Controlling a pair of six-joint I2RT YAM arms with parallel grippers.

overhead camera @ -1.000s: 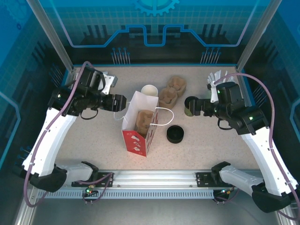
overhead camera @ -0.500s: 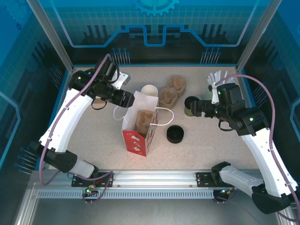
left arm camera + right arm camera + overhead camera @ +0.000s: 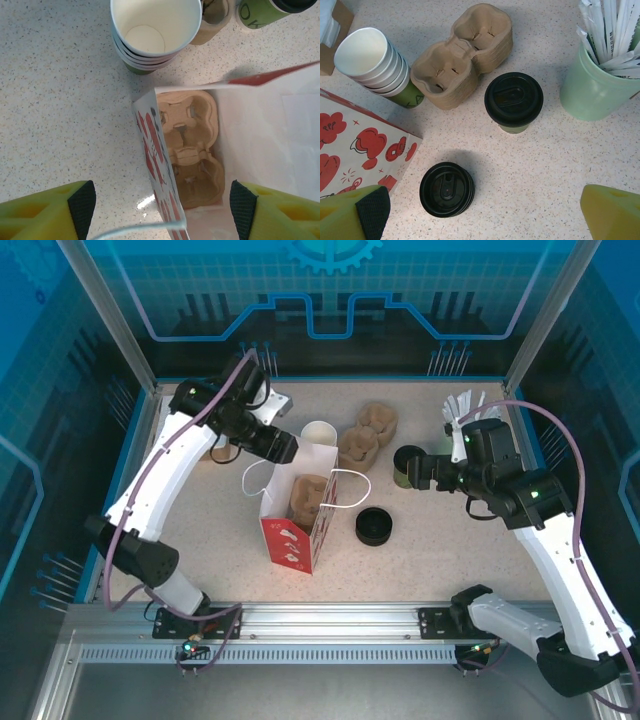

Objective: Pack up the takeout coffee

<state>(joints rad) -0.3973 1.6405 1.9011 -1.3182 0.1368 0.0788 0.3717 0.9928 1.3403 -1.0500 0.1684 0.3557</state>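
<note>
1. Right wrist view — the small green paper cup capped with a black lid [image 3: 514,102] stands upright on the speckled tabletop [image 3: 545,165]. It is ahead of the right pincer [image 3: 481,202], close to its midline and apart from both fingers.
2. That pincer is spread wide and grips nothing.
3. Seen from the top external view, the cup [image 3: 406,464] sits just off the right pincer's tip [image 3: 424,472]. The left pincer [image 3: 283,447] hangs well apart from it, over the white paper bag with red prints [image 3: 293,520].
4. The left pincer is spread too, holding nothing — below it the bag's mouth gapes, with a brown pulp cup carrier [image 3: 192,150] lying at the bottom.
5. My judgement: the right arm is clearly nearer. The cup's long axis is vertical, so a level approach closing on the wall below the lid suits it.
6. The bag lies to the cup's left, so the carry would pass near the stack of black lids [image 3: 446,189] and the nested stack of white-rimmed empty cups [image 3: 370,62] — both are easy to knock.
</note>
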